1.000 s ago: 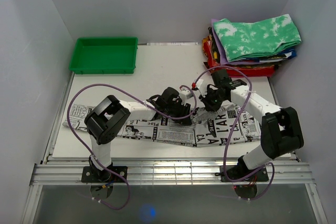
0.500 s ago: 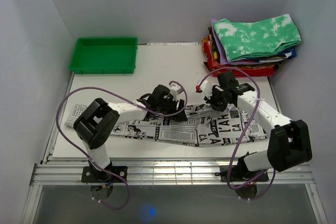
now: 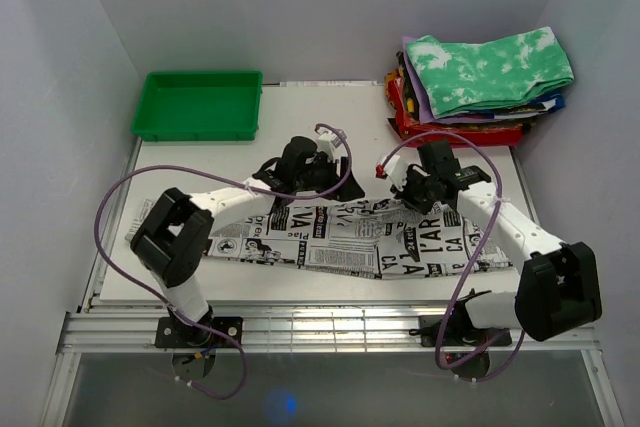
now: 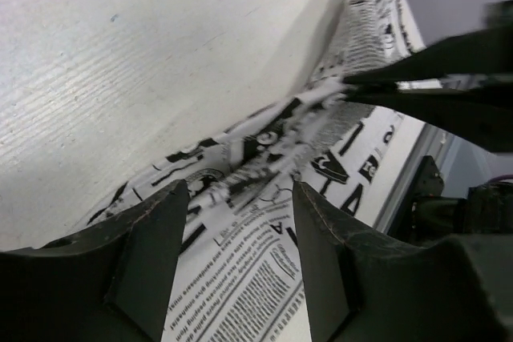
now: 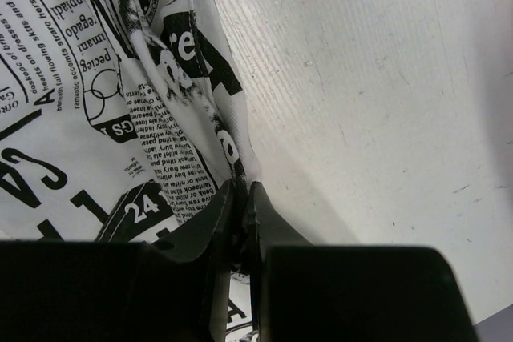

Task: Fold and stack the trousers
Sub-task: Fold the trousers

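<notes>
Trousers (image 3: 340, 242) stretched across the lower middle of the white table (image 3: 330, 127), long axis left–right. Right gripper (image 5: 240, 194) pinched tight on a fold at their upper edge — left gripper (image 4: 236, 190) spread apart, empty, just over the same edge. Pale walls on three sides.

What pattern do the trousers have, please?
The trousers are white with black newspaper print; the right wrist view shows it best.

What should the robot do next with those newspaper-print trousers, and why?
Probably close the left gripper on the far edge of the trousers. It hangs open over that edge, while the right gripper is shut on the same edge further along, so both could then lift and fold together.
</notes>
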Motion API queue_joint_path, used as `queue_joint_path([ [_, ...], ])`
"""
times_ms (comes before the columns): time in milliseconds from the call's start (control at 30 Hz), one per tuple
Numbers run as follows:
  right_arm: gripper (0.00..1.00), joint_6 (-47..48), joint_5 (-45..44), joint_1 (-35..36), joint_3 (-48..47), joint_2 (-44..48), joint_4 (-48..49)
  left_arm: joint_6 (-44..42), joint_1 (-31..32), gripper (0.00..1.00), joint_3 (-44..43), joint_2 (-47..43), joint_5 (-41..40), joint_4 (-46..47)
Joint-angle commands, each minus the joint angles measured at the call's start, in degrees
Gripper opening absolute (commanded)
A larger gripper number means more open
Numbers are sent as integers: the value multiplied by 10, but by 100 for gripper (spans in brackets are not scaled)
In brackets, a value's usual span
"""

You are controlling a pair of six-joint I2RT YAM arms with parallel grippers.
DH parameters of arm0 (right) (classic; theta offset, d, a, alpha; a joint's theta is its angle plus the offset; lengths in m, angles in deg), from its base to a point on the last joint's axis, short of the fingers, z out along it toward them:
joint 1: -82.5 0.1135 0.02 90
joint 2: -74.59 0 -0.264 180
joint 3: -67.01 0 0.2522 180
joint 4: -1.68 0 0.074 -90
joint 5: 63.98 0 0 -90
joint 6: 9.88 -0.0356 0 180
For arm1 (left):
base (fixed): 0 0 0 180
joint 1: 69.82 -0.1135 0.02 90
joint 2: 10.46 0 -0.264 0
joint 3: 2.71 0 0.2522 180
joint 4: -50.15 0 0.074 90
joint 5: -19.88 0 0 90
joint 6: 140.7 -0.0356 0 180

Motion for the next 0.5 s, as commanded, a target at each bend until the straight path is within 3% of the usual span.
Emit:
queue_joint_path([
  [0, 8, 11, 34, 10, 21, 49, 8, 36, 4, 65, -26, 57, -16, -3],
  [200, 8, 21, 39, 21, 49, 91, -7, 24, 9, 56, -39, 102, 15, -3],
  [333, 8, 23, 24, 24, 64, 98, -12, -2, 15, 50, 0, 70, 41, -6],
  [467, 18, 13, 18, 27, 66, 86, -21, -34, 30, 48, 55, 24, 9, -13],
])
